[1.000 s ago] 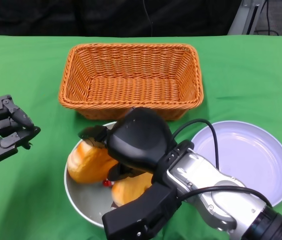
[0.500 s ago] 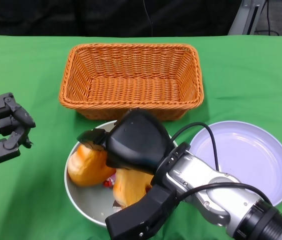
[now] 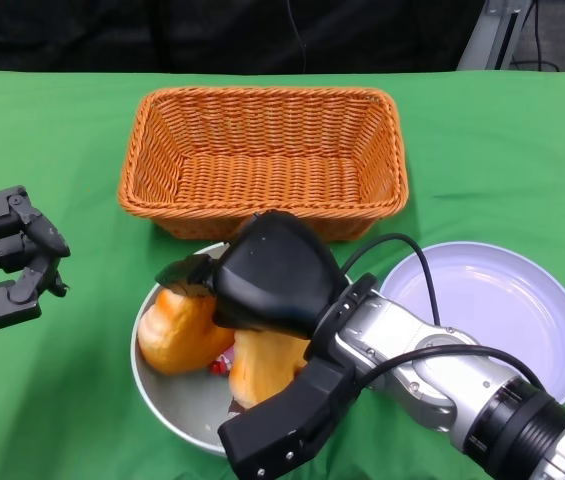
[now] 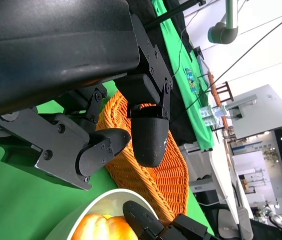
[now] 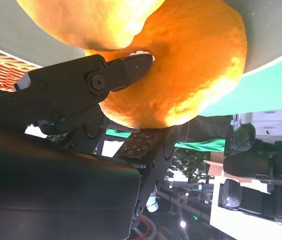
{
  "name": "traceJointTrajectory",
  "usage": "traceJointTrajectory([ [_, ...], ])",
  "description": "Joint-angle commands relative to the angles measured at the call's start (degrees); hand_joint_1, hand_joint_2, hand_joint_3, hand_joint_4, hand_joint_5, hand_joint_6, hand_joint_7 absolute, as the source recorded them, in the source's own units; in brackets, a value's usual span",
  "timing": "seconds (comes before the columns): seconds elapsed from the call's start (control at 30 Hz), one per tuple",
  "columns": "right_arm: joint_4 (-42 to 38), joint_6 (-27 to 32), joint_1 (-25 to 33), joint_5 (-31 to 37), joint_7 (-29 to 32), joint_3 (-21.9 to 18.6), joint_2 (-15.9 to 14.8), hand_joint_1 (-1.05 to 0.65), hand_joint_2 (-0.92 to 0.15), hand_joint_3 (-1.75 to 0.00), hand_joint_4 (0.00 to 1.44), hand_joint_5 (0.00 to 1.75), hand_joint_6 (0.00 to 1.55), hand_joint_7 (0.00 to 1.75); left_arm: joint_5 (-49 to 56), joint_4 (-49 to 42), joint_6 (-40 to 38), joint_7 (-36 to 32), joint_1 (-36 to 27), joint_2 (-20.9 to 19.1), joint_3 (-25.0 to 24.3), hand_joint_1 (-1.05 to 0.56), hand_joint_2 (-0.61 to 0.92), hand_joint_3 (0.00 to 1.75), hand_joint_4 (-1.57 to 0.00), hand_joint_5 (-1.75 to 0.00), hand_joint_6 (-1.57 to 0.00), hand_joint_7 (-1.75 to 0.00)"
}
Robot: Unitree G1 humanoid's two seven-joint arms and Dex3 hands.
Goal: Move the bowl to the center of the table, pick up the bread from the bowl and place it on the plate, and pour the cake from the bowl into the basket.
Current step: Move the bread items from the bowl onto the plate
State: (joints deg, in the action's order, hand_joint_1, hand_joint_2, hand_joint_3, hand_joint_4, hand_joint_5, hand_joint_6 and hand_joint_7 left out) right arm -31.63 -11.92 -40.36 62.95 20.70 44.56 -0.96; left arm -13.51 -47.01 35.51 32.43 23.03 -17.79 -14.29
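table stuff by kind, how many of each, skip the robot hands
basket: 1
bowl: 1
plate: 1
orange bread pieces in the bowl: 2
small red item between them, unclear what: 1
total: 6

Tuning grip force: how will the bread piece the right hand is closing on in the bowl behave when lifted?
Probably soft: a fingertip looks pressed into the bread, so it may dent. Likely light for its size, being puffy. Its rounded, glossy crust could slip or turn, and it lies against a second piece in the bowl, which may shift.
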Motion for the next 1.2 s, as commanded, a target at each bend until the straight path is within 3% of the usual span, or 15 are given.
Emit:
traceJointTrajectory([
  [0.03, -2.45, -0.93, -0.29, 0.28, 3.18, 1.11, -0.23, -0.28, -0.86, 0.00, 0.97, 0.77, 1.12, 0.03, -0.68, -0.52, 0.44, 0.44, 0.05, -0.62, -0.48, -0.01, 0.61, 1.01, -0.82, -1.56, -0.82, -1.31],
  [0.17, -3.82, -2.68, -0.48, -0.81, 6.69, 0.97, 0.08, -0.26, -0.88, -0.01, 0.91, 0.73, 1.14, 0.04, -0.93, -0.31, 0.17, 0.68, 0.10, -0.54, -0.49, -0.02, 0.60, 1.01, -0.81, -1.58, -0.81, -1.32],
  [0.23, -4.52, -4.17, -0.63, -1.65, 9.06, 0.59, 0.27, -0.27, -0.89, 0.00, 0.92, 1.00, 1.16, 0.03, -1.34, -0.30, -0.51, 1.00, 0.20, -0.47, -0.54, -0.05, 0.58, 0.99, -0.78, -1.70, -0.79, -1.36],
  [0.37, -6.05, -6.67, -1.14, -3.14, 13.23, -0.09, 0.71, -0.28, -0.90, 0.00, 0.87, 1.24, 1.18, 0.03, -0.81, -0.71, 0.11, 0.45, 0.33, -0.62, -0.42, -0.07, 0.63, 0.89, -0.76, -1.74, -0.74, -1.45],
  [0.47, -6.72, -7.67, -1.56, -3.91, 14.60, -0.51, 1.02, -0.28, -0.91, 0.00, 0.83, 1.32, 1.18, 0.02, -1.39, -1.23, -0.19, 1.14, 0.60, -0.68, -0.67, -0.06, 0.70, 0.79, -0.75, -1.75, -0.71, -1.51],
  [0.67, -6.22, -7.95, -2.02, -4.57, 14.52, -1.30, 1.13, -0.26, -0.91, 0.00, 0.83, 1.34, 1.20, 0.03, -0.85, -0.69, -0.93, 0.28, 0.43, -0.90, -0.49, -0.08, 0.81, 0.43, -0.74, -1.75, -0.76, -1.36],
  [0.83, -5.45, -9.13, -2.01, -5.93, 13.77, -2.10, 0.84, -0.26, -0.89, 0.00, 0.84, 1.27, 1.19, 0.02, -1.90, -1.88, -0.31, 2.21, 0.93, -0.98, -0.91, -0.12, 0.90, 0.17, -0.77, -1.75, -0.68, -1.64],
  [0.97, -4.28, -9.96, -1.66, -7.06, 12.66, -2.68, 0.51, -0.27, -0.88, 0.00, 0.84, 1.18, 1.17, 0.01, -1.90, -2.51, -0.43, 2.54, 1.16, -1.28, -0.93, -0.21, 0.91, 0.09, -0.75, -1.75, -0.71, -1.55],
  [1.13, -3.15, -10.50, -1.25, -7.12, 12.03, -3.42, 0.15, -0.27, -0.88, 0.00, 0.86, 1.09, 1.16, 0.00, -0.85, -2.20, -0.44, 1.11, 0.94, -1.47, -0.65, -0.20, 0.92, 0.10, -0.73, -1.75, -0.74, -1.46],
  [1.2, -2.77, -11.03, -1.11, -7.56, 12.16, -3.88, 0.07, -0.28, -0.88, 0.00, 0.85, 1.13, 1.16, 0.00, 0.14, -1.69, -1.11, -0.30, 0.71, -1.63, -0.37, -0.20, 0.92, 0.10, -0.72, -1.73, -0.80, -1.30],
])
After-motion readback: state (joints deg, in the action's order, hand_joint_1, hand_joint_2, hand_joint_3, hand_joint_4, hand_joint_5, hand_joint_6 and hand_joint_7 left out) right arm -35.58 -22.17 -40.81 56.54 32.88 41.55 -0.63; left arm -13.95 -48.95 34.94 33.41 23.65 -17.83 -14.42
